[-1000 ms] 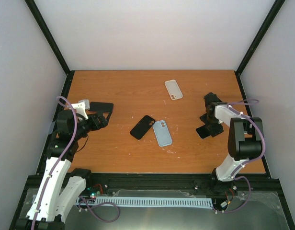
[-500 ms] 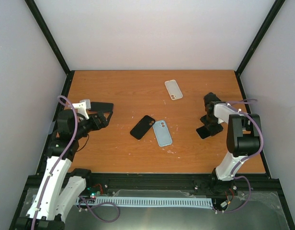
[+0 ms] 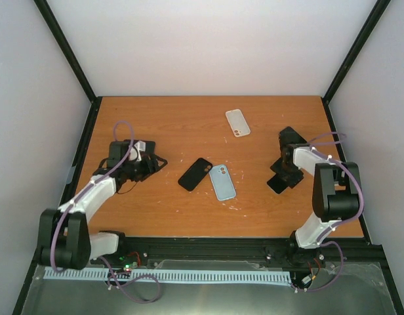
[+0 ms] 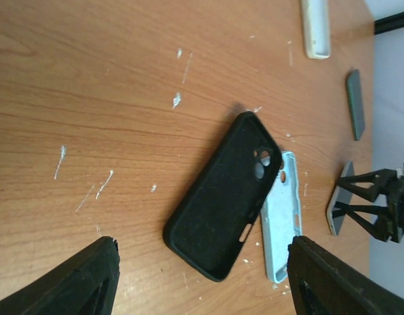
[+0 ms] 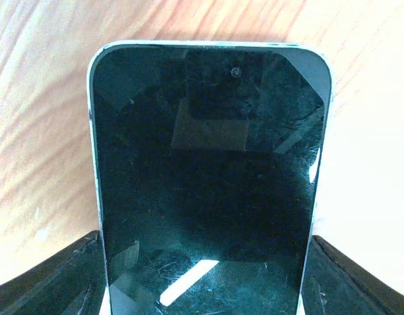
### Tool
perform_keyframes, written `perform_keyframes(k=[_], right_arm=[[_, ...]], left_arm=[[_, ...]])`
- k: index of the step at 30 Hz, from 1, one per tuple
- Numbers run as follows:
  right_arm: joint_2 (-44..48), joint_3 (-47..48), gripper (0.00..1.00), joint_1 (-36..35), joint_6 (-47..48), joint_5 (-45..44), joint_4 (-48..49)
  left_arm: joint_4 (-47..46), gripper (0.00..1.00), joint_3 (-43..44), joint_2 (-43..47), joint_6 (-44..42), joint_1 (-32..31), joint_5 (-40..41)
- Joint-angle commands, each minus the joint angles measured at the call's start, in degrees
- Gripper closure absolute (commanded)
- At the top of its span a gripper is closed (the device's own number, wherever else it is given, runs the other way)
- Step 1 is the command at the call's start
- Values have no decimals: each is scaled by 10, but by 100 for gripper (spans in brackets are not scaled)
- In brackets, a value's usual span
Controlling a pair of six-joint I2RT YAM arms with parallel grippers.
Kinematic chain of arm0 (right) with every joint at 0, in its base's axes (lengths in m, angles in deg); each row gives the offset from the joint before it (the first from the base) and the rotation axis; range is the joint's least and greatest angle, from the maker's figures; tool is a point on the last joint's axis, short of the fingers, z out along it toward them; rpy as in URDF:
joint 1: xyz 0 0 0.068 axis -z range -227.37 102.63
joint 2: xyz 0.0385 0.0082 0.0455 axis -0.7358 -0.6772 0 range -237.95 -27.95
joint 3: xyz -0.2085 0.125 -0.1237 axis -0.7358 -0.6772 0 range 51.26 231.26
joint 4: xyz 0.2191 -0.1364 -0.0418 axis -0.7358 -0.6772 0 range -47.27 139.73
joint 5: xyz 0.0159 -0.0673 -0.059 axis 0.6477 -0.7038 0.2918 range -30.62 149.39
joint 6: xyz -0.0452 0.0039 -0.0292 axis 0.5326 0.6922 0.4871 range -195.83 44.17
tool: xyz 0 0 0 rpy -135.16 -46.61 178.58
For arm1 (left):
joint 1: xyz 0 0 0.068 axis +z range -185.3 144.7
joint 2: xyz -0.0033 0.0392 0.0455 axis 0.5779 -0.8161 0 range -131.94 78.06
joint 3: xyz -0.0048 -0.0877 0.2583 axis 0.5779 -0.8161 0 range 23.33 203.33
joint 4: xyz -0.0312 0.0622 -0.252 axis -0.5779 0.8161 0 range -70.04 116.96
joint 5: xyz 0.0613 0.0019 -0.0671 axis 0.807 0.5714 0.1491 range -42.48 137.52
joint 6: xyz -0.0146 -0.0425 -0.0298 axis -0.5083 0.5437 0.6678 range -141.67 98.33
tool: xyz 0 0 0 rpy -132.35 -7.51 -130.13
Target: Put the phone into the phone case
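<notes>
A lab booth: white walls (image 3: 222,46), black frame (image 3: 63,47), wooden table (image 3: 182,118)

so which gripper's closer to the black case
Left. The left gripper is open just left of the black case; the right gripper is well beyond its other side, holding the phone.

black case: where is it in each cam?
Top external: black case at table centre, left of the blue case.
Left wrist: lower centre, blue case beside it on the right.
Right wrist: not in it; the phone fills the frame.
Shared landmark: the blue case.
</notes>
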Motion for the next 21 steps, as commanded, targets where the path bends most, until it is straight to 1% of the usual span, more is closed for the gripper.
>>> perform_keyframes(k=[1,5,8,13,17,21], right_arm=[[52,-29,47,-31,71,26,28],[92,-63,47,-48,96,56,45],[118,-76,47,-67,107,62,47],[149,-86,47,-110,110,68,38],[181,-95,47,-144,110,68,33],[220,-109,47,-156,108,76,33]], left_arm=[[-70,30,30,-68,-8,-31,5],[-93,34,52,-136,-18,-62,36],[-102,35,74,-189,-33,-92,73],[-87,38,128,-298,-53,-121,66],[-84,40,135,-340,-54,-143,83],[-81,49,123,-344,-48,-163,101]])
